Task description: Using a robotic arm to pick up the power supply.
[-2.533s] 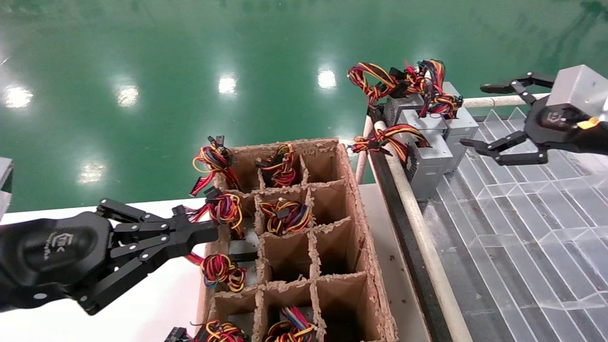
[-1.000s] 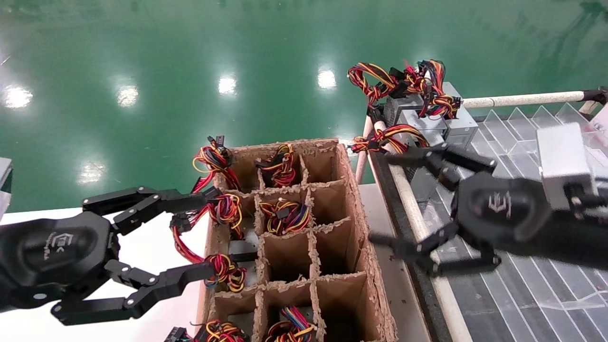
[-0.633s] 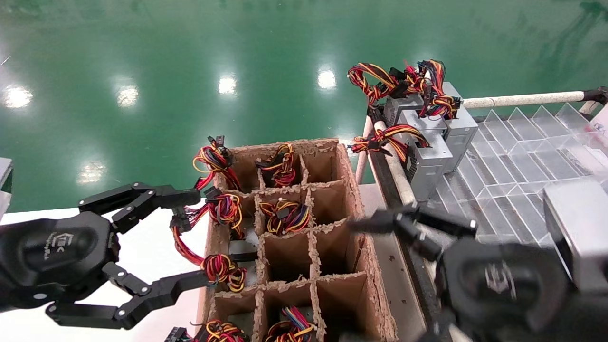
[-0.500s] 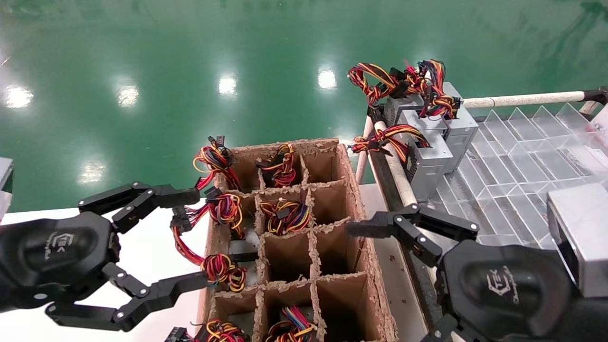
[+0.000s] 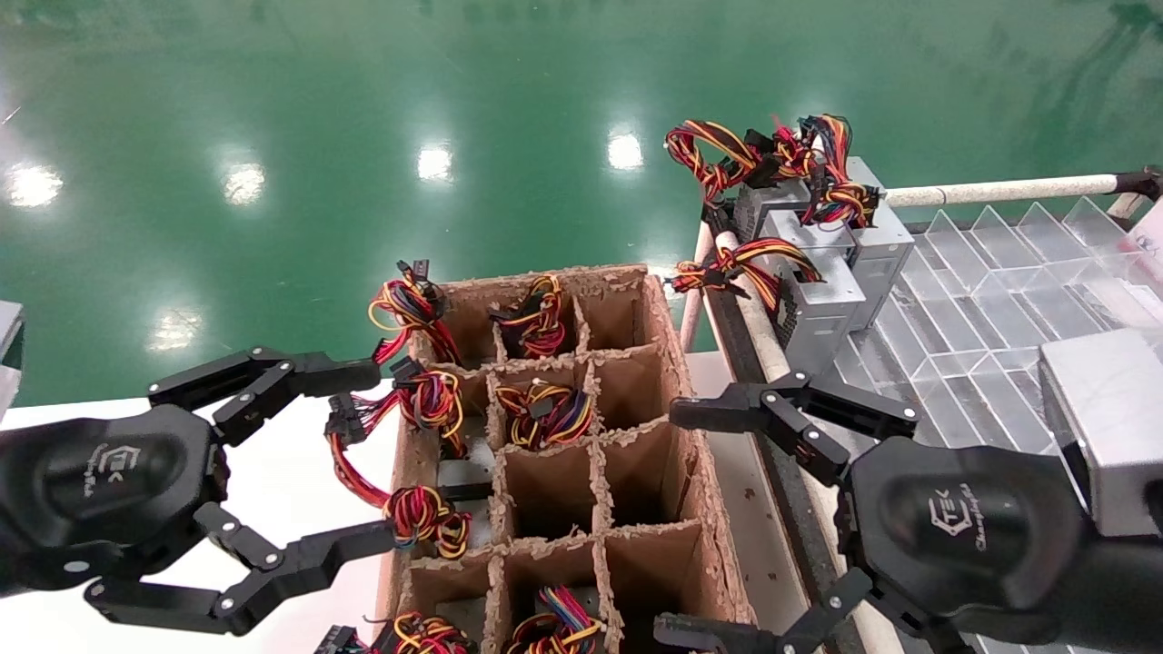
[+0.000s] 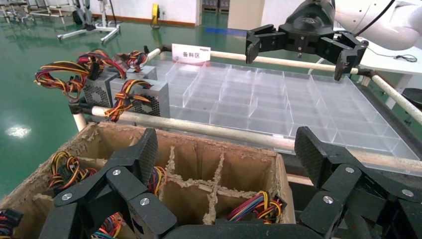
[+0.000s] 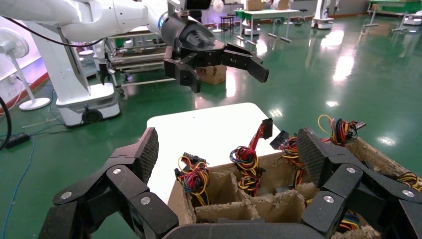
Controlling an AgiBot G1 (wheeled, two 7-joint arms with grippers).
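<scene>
A glossy green workshop floor [image 5: 363,109] stretches behind a white table [image 5: 300,581] carrying a cardboard crate [image 5: 700,509] of divided cells. We see the right gripper [image 5: 677,522] of the robotic arm [image 5: 963,531] poised at the crate's right wall, jaws spread wide and empty. The power supply [image 5: 543,413] sits in the crate's middle column, second cell from the far end. The left gripper [image 5: 363,459] hangs wide open at the crate's left side, gripping nothing.

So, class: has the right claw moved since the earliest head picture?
Yes. The right claw has swung from beside the power supplies on the clear tray toward the robot and leftward, now open at the cardboard box's right wall.
</scene>
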